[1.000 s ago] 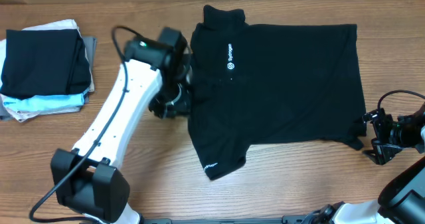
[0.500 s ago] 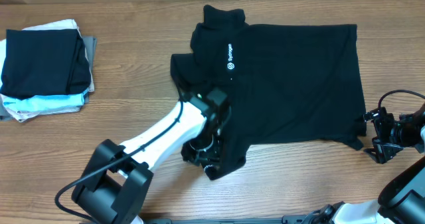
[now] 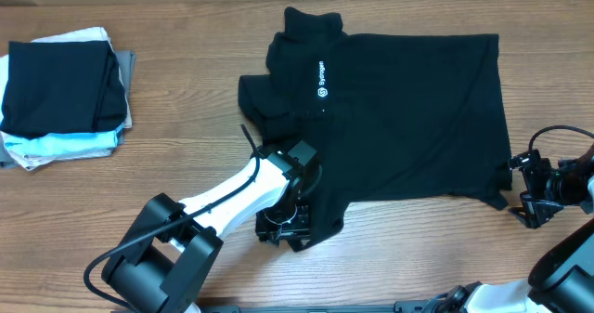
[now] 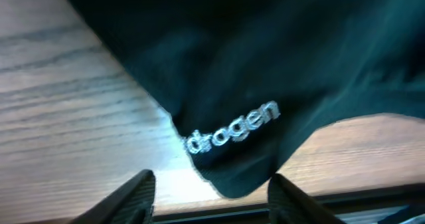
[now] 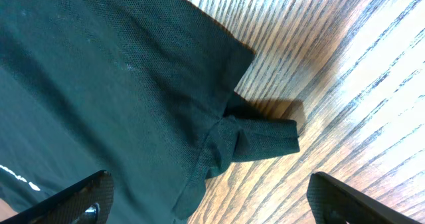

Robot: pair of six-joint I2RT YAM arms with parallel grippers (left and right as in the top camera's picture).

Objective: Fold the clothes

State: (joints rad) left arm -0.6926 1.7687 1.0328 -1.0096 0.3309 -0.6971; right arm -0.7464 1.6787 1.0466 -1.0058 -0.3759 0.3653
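One black T-shirt (image 3: 408, 118) lies flat on the wooden table (image 3: 186, 164), with a small white logo (image 3: 322, 92) on the chest. Its long axis runs left to right, neck at the left and hem at the right. In the left wrist view, the left gripper (image 4: 212, 196) stands with fingers apart on both sides of the sleeve tip (image 4: 232, 164), which carries white lettering (image 4: 232, 127). In the right wrist view, the right gripper (image 5: 209, 201) is spread wide over the twisted hem corner (image 5: 259, 141).

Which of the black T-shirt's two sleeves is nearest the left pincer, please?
The sleeve with white hem lettering, lowest in the overhead view, beneath the left pincer; the other sleeve lies topmost.
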